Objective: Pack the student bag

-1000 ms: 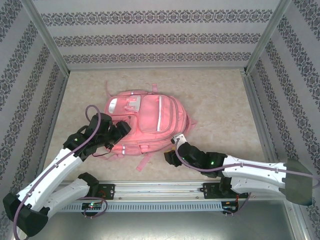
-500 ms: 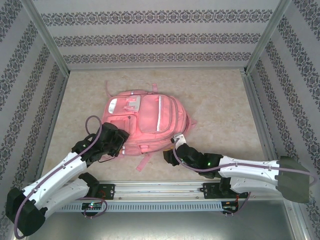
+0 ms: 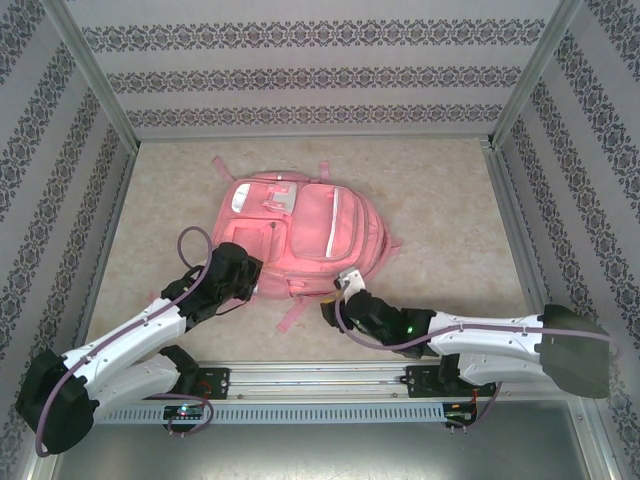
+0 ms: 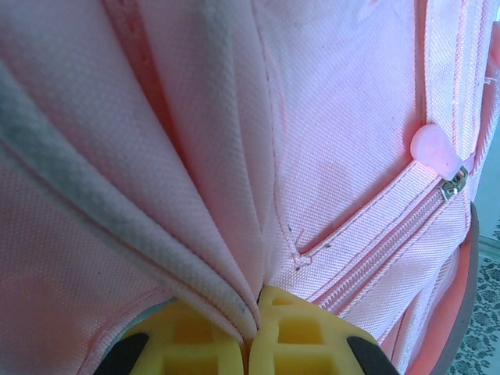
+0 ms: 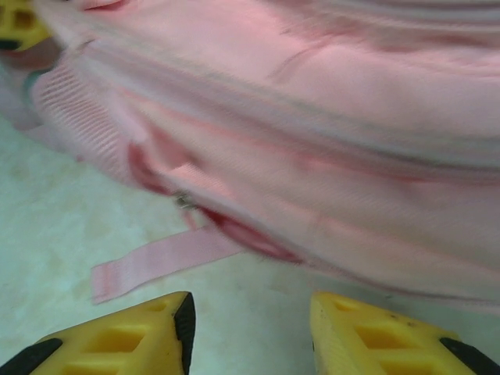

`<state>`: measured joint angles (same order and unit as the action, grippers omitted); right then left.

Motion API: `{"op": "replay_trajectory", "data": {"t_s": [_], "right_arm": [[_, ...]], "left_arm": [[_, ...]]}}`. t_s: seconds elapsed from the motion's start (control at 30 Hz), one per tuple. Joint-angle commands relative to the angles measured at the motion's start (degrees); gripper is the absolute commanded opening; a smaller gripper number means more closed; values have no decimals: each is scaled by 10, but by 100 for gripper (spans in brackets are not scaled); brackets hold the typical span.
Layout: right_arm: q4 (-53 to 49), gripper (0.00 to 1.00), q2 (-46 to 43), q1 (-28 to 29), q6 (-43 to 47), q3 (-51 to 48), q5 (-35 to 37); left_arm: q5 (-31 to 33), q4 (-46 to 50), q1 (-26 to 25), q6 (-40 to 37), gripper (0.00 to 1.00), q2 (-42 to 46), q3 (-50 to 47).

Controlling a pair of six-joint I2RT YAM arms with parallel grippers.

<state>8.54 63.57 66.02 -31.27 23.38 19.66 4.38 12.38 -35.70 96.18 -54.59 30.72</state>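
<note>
Desk of pale mottled beige (image 3: pixel 440 200), seen from above, carries a large pink fabric backpack (image 3: pixel 305 232) lying flat with its front up, near the middle and a little to the left. Its pale grey-white trim patches (image 3: pixel 262 200) lie at the far-left end, and a loose pink strap (image 3: pixel 291 318) trails off the near edge. The left tool (image 3: pixel 252 272) is on the backpack's near-left corner. The right tool (image 3: pixel 333 300) sits low at the near edge, just beside the fabric. From this height the jaws are too small to judge

The left wrist camera gives the close detail: the left tool (image 4: pixel 251 324) has its yellow fingers (image 4: pixel 301 336) pressed together on a grey-edged fold of the pink cloth, pinching it tight. Beside the fold runs a closed zip (image 4: pixel 383 250) with a rounded pink pull (image 4: pixel 432 148). What the pocket holds cannot be told

The right wrist camera is blurred. The right tool (image 5: pixel 250 328) has its yellow fingers standing moderately apart with nothing between them, over bare desk (image 5: pixel 70 211). Ahead rises the backpack's side (image 5: pixel 312 141), and the flat strap (image 5: pixel 160 262) lies on the desk before it
</note>
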Motion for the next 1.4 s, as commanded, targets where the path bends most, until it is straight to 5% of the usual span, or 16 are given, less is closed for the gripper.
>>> {"op": "replay_trajectory", "data": {"t_s": [0.0, 0.37, 0.53, 0.8, 1.13, 1.37], "right_arm": [[8, 41, 11, -71, -9, 7, -23], [0, 41, 74, -178, 34, 80, -101], [-1, 45, 9, -120, 28, 39, -58], [-28, 53, -69, -30, -35, -33, 22], [20, 61, 101, 28, -23, 30, -30], [-2, 66, 199, 26, -52, 91, 25]], "left_arm": [[5, -30, -21, 14, 0, 10, -21], [21, -101, -71, 3, 0, 41, -41], [28, -176, -91, 0, 0, 21, -39], [92, -170, -135, -5, 0, 11, -14], [130, -158, -157, 6, 0, 11, -9], [143, -151, -168, 14, 0, 16, -14]]}}
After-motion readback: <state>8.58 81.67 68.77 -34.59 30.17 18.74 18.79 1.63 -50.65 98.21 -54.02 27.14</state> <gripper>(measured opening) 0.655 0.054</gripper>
